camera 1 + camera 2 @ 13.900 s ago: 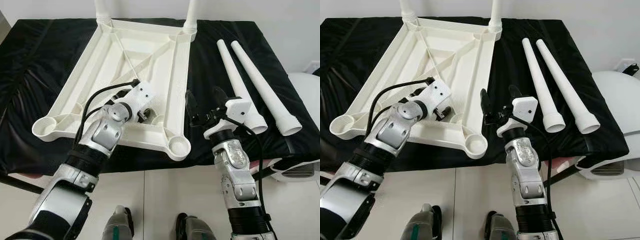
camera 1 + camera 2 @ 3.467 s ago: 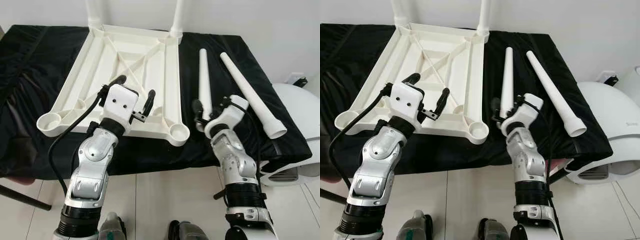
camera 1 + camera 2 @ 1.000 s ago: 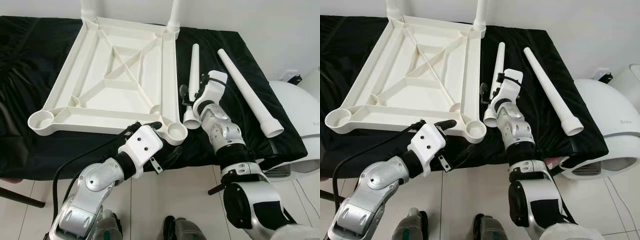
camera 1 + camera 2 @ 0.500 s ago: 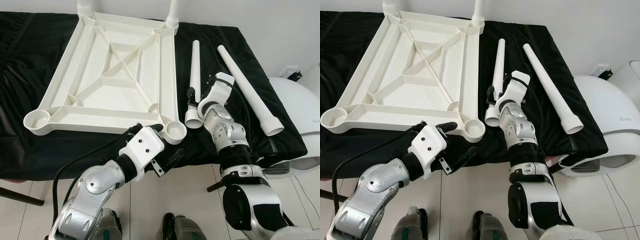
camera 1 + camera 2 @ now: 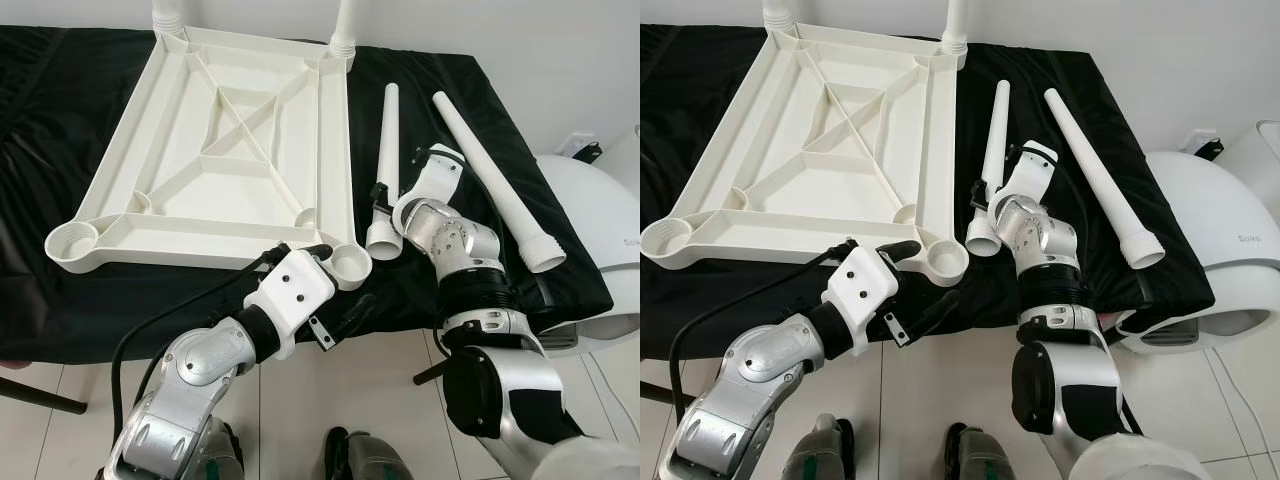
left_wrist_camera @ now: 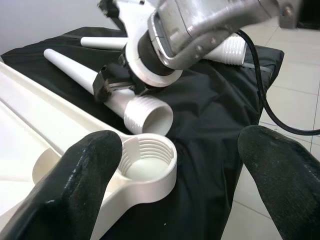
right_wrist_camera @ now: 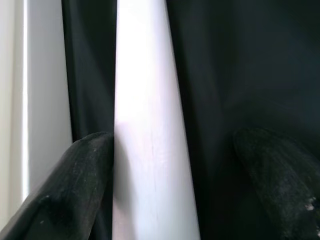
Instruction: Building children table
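The upturned table top (image 5: 215, 150) lies on the black cloth (image 5: 60, 120), ribbed underside up, with two legs already standing in its far corner sockets; the near right socket (image 5: 350, 263) is bare and its thread shows in the left wrist view.

Two loose legs lie to the right of the top; the nearer leg (image 5: 386, 165) lies just beside the top's right edge, threaded wide end toward the robot and close to the bare socket; the farther leg (image 5: 495, 180) lies well apart, near the cloth's right side.

The right gripper (image 5: 380, 193) sits over the nearer leg close to its wide end; in the right wrist view one finger (image 7: 75, 175) touches the leg and the other stands clear, so the jaws are released and straddling, not clamped.

The left gripper (image 5: 325, 290) hovers just before the bare socket, fingers spread wide, holding nothing.

Handling, as a judgement: the leg looks like hollow moulded plastic, hence light and stiff; the smooth taper may slip through the fingers; grasp near the thicker threaded end, clear of the thread.
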Controlling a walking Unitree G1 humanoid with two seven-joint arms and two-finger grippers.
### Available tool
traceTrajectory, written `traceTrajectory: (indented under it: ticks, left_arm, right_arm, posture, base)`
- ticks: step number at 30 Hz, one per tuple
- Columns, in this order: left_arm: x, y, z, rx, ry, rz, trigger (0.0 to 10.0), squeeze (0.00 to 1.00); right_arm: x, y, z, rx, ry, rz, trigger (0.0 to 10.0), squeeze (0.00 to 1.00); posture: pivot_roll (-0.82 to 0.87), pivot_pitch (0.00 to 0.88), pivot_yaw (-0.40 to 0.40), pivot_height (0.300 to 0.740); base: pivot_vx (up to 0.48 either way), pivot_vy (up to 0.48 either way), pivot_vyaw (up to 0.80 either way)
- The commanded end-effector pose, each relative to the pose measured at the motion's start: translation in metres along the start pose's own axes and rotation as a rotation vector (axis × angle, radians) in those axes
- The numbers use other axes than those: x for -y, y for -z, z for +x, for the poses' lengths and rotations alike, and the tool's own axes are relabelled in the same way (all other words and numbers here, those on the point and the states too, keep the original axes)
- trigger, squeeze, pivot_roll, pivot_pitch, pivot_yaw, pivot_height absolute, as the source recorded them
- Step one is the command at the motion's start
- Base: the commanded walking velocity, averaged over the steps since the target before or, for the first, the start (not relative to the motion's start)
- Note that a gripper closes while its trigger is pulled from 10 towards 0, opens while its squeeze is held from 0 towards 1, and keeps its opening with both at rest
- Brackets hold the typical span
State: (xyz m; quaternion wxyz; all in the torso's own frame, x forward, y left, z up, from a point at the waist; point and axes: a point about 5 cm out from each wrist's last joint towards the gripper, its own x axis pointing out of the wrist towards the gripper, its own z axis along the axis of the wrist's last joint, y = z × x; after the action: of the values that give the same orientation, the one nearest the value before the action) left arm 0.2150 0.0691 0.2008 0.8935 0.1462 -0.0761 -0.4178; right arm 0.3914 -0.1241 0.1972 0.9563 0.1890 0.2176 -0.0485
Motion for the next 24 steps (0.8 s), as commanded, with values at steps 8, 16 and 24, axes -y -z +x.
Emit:
traceTrajectory:
  ticks: [8, 16, 24]
  left_arm:
    - [-0.002, -0.003, 0.003, 0.005, -0.079, 0.0, 10.0, 0.0]
    - [-0.003, -0.005, 0.005, 0.016, -0.095, -0.001, 10.0, 0.0]
    - [-0.005, -0.005, 0.006, 0.019, -0.101, 0.0, 10.0, 0.0]
  right_arm:
    - [-0.005, 0.016, 0.003, -0.26, 0.003, 0.048, 5.8, 0.0]
    - [0.003, 0.016, 0.006, -0.273, 0.077, 0.055, 0.0, 0.0]
    - [0.006, 0.007, 0.006, -0.233, 0.098, 0.026, 0.0, 0.0]
  posture:
    - [0.13, 0.228, -0.08, 0.74]
    - [0.14, 0.22, -0.09, 0.74]
    - [0.13, 0.23, -0.089, 0.74]
  base:
    - [0.0, 0.0, 0.0]
    - [0.0, 0.0, 0.0]
    - [0.0, 0.0, 0.0]
